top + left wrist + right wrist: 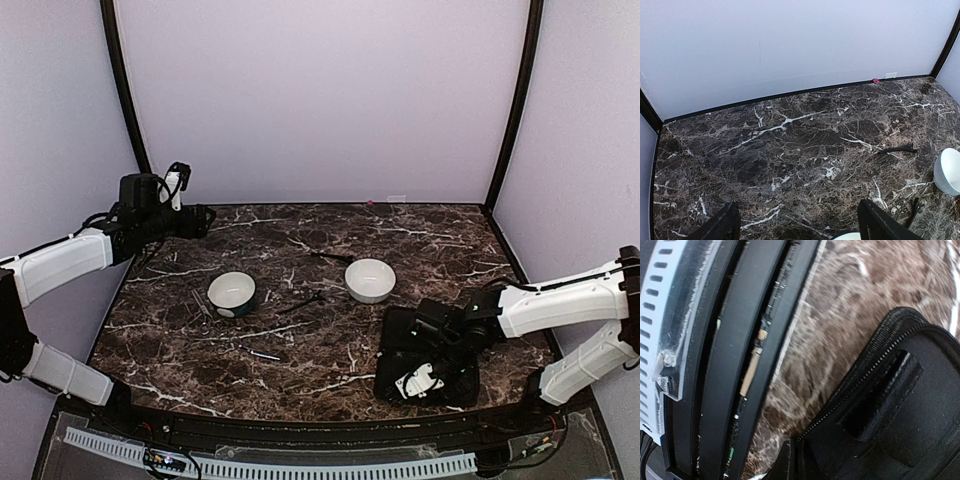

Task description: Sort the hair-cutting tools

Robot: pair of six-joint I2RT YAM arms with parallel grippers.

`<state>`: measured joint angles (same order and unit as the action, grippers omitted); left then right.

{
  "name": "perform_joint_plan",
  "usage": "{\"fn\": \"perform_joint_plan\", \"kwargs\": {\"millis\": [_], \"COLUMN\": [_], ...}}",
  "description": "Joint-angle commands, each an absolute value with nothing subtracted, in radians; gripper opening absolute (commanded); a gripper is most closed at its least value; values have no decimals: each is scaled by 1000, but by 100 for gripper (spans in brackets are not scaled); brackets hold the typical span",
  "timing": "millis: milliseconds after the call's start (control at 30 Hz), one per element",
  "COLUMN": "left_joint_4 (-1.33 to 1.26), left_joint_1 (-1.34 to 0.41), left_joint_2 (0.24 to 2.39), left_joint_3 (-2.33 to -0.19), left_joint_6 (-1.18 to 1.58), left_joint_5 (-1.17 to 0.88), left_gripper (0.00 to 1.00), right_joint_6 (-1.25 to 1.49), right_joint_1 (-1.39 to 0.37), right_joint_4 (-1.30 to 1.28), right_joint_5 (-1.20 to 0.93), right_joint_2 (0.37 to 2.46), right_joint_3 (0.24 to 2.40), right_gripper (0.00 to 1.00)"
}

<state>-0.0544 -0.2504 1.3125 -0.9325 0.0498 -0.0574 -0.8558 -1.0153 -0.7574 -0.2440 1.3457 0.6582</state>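
Thin dark stick-like tools lie on the marble: one behind the right bowl, one between the bowls, and a slim piece nearer the front. The left wrist view shows one dark tool and part of another. My left gripper is open and empty, held high over the table's far left; its fingers frame bare marble. My right gripper is down on the black case. In the right wrist view both fingers show, closed together at the case's zipped edge.
Two white bowls stand mid-table, left and right; the right one also shows in the left wrist view. The table's black front rail runs close beside the case. White walls enclose the back and sides.
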Motion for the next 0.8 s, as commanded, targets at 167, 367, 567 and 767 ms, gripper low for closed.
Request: {"fn": "perform_joint_plan", "kwargs": {"millis": [167, 367, 567, 767], "left_joint_4": [-34, -28, -20, 1], "left_joint_1": [-241, -242, -242, -243], "left_joint_2": [1327, 1339, 1356, 1381], "left_joint_3": [-971, -977, -986, -1003], "left_joint_6": [52, 53, 58, 64], "left_joint_5": [-85, -110, -126, -153], "left_gripper": [83, 83, 82, 82], "right_joint_6": [-898, -959, -967, -991], "right_joint_1": [-1089, -1091, -1147, -1190], "right_joint_4": [-768, -752, -756, -743], "right_joint_5": [-167, -127, -135, -94], "right_joint_2": [1439, 1412, 1437, 1487], "right_joint_3": [760, 770, 845, 865], "right_gripper": [0, 0, 0, 0]}}
